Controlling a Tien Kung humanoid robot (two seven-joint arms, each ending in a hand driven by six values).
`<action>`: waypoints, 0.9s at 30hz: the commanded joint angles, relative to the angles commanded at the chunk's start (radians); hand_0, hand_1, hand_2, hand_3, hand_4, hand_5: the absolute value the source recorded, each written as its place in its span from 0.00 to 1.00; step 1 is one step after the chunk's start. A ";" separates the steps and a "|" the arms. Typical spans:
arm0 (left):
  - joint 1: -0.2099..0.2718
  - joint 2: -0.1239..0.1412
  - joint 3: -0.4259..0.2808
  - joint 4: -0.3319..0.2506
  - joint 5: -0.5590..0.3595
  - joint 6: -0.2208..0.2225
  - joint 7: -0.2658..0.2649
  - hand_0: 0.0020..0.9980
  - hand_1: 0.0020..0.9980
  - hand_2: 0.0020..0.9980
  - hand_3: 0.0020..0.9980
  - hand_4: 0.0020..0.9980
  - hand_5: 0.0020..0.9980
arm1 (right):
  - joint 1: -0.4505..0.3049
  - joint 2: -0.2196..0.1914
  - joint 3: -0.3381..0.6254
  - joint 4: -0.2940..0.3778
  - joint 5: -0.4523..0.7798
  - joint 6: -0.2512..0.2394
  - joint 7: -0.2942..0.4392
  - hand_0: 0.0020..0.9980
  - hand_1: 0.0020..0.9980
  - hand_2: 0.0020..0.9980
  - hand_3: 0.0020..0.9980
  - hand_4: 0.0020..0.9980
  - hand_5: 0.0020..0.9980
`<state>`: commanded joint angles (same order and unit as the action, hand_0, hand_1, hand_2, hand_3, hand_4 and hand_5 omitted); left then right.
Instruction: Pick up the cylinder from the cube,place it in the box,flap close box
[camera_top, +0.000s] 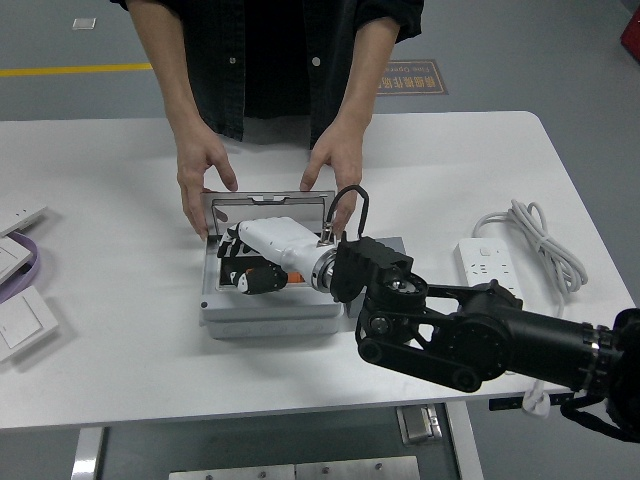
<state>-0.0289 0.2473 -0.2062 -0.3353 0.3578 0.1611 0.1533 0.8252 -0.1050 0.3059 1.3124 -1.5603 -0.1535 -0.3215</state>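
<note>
A grey box (270, 322) sits at the table's middle with its lid (268, 203) raised at the far side. My right hand (244, 268), white with black fingers, reaches inside the box from the right. Its fingers have opened over an orange cylinder (270, 273), of which only a sliver shows. A person at the far side holds the lid's top edge with the left hand (203, 170) and right hand (335, 165). A grey cube stands just right of the box, partly hidden behind my right arm. My left arm is out of view.
A white power strip (481, 259) with a coiled cable (540, 240) lies at the right. White switch panels (22, 322) and a purple strap (36, 263) lie at the left edge. My black forearm (470, 335) crosses the table's front right.
</note>
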 joint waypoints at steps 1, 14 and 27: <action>0.000 0.000 -0.001 0.000 0.001 0.000 0.000 0.60 0.55 0.57 0.62 0.73 0.28 | -0.004 -0.004 0.007 0.009 0.020 -0.004 0.007 0.80 0.69 0.71 0.68 0.69 0.36; 0.000 -0.005 -0.010 0.000 0.007 0.000 0.001 0.60 0.54 0.57 0.61 0.72 0.28 | 0.002 -0.146 0.158 0.271 0.281 -0.043 0.065 0.81 0.68 0.70 0.70 0.88 0.48; -0.004 -0.003 -0.008 -0.001 0.011 0.000 0.001 0.60 0.54 0.56 0.61 0.69 0.27 | 0.104 -0.167 0.121 0.039 0.415 -0.065 0.112 0.78 0.66 0.68 0.66 0.79 0.45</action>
<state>-0.0326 0.2445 -0.2142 -0.3364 0.3688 0.1612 0.1548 0.9293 -0.2724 0.4274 1.3509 -1.1457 -0.2187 -0.2099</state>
